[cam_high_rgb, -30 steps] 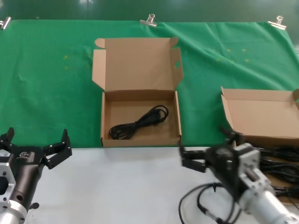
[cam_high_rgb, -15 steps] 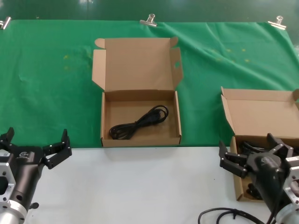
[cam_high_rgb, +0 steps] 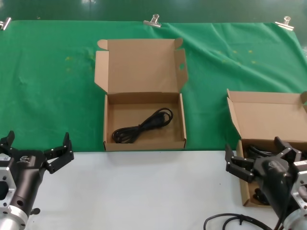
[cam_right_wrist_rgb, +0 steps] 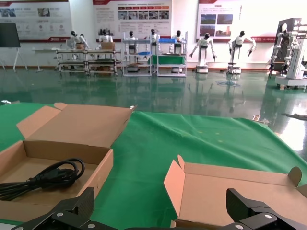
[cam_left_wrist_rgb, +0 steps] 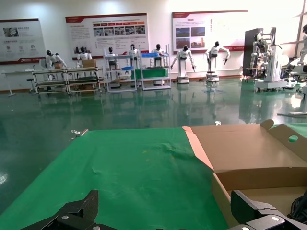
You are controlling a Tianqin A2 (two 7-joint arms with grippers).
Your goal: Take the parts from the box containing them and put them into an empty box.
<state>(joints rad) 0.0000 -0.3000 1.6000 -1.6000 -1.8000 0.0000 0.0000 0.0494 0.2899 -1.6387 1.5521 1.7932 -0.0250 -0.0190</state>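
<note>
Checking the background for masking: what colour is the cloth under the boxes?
The flat fabric cloth under both cardboard boxes is plain green, clearest in the head view.

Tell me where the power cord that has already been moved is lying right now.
In the head view, one black power cord lies diagonally on the floor of the open box at centre-left on the green cloth, well left of the source box.

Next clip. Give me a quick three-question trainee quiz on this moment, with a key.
1. True or false: the middle box holds two power cords.
2. Which gripper hangs in front of the box of cords? A left B right
3. Fill in: both grippers' jaws are ____.

Key:
1. False; one cord lies in it.
2. B; the right gripper is there, the left gripper waits at the near left.
3. Open.
</note>
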